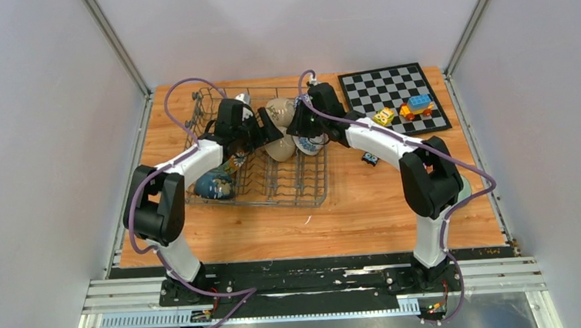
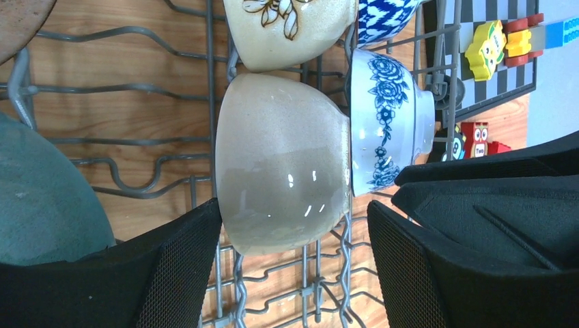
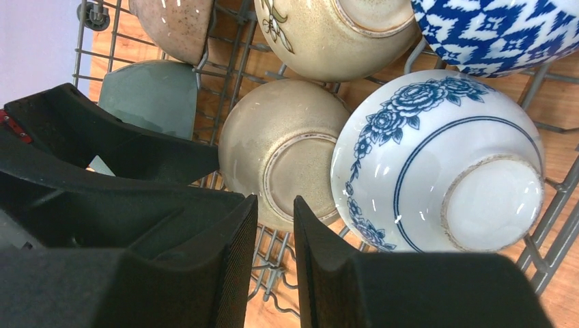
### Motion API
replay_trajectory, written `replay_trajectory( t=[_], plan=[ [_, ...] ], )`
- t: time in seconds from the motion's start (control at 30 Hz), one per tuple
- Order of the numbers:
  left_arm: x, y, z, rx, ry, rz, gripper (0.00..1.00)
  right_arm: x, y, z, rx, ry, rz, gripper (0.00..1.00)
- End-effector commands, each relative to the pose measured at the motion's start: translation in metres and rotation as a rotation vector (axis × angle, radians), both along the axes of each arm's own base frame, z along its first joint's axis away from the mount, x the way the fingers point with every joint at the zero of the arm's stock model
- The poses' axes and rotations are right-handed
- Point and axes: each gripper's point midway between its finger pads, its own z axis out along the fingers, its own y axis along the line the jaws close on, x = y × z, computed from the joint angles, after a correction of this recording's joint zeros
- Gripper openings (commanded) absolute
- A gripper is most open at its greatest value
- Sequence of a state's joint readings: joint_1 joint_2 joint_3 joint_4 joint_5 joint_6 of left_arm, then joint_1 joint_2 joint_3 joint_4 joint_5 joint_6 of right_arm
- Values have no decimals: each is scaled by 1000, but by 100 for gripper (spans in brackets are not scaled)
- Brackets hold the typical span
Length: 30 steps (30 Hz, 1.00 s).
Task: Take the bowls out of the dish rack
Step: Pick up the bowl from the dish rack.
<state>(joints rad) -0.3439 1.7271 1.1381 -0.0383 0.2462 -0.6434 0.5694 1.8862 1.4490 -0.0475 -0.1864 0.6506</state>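
Top external shows dish rack (image 1: 289,183) on wooden tabletop (image 1: 368,212) between grey walls (image 1: 39,151).

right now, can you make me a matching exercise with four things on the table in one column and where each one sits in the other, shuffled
Things
1. plain beige bowl
2. white bowl with blue roses
3. blue-green bowl
4. toy blocks

Places
A. on the chessboard
B. at the near left end of the dish rack
C. in the rack, straddled by the open left gripper
D. in the rack, right beside the plain beige bowl, on the side toward the chessboard

Pairs: 1-C, 2-D, 3-B, 4-A
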Motion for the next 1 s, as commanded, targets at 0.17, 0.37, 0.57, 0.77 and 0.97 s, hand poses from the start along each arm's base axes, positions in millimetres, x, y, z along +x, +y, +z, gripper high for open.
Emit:
replay_trajectory(
  t=[0.17,0.37,0.57,0.77,0.97],
  plan=[
    [0,-12,-9,-87,7,-34,75,4,-4,-16,15,78,-15,26],
    [-1,-17,-4,-114,0,-50,72,0,-1,-24,24,111,0,23],
    [-1,-21,4,-138,-18,-65,65,0,-1,-29,28,127,4,21],
    [-1,-27,9,-179,-32,-82,58,0,-2,-30,32,136,3,20],
    [-2,-34,16,-229,-49,-111,54,1,-3,-30,37,140,4,20]
  ],
)
